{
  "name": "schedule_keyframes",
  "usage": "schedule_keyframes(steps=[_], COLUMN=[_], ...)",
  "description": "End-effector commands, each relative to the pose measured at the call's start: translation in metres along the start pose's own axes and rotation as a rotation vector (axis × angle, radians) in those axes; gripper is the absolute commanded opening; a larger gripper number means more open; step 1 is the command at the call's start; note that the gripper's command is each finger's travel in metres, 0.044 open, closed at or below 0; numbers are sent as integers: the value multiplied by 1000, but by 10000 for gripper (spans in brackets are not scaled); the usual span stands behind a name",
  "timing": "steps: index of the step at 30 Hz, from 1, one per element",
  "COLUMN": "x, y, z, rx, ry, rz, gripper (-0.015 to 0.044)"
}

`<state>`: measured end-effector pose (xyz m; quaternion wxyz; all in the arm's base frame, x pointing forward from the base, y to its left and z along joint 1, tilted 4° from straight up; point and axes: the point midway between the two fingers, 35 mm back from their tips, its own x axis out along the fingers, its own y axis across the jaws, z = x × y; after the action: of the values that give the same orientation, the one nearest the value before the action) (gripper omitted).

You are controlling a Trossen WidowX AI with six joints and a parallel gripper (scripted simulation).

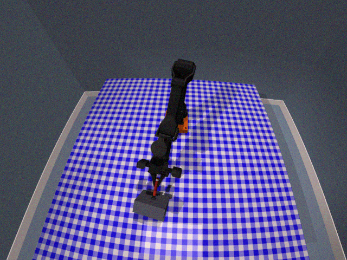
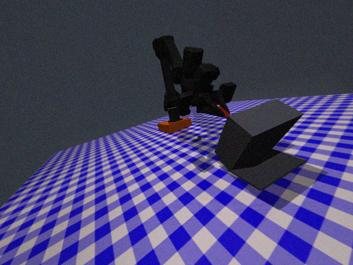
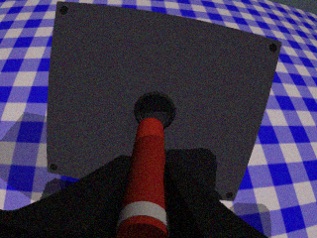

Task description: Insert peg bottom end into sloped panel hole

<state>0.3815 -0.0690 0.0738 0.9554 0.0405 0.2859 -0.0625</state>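
While the sloped panel (image 3: 99, 73) fills the wrist view, the red peg (image 3: 147, 173) sits clamped in the end effector (image 3: 142, 205), its tip at the mouth of the hole (image 3: 155, 107). Insertion looks barely begun; next comes a straight push along the hole's axis.

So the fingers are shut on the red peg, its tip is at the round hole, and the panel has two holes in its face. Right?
Not quite: the panel has one hole in its face, as the wrist view shows. The rest stands: the fingers are shut on the red peg, with its tip at the hole.
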Motion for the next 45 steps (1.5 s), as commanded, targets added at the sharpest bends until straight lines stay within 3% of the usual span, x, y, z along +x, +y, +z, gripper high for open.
schedule_keyframes(steps=[1,45], x=[5,9], y=[-1,-1], z=[5,9], rx=[2,0], ry=[-12,-1], rz=[-4,0], gripper=[0,0])
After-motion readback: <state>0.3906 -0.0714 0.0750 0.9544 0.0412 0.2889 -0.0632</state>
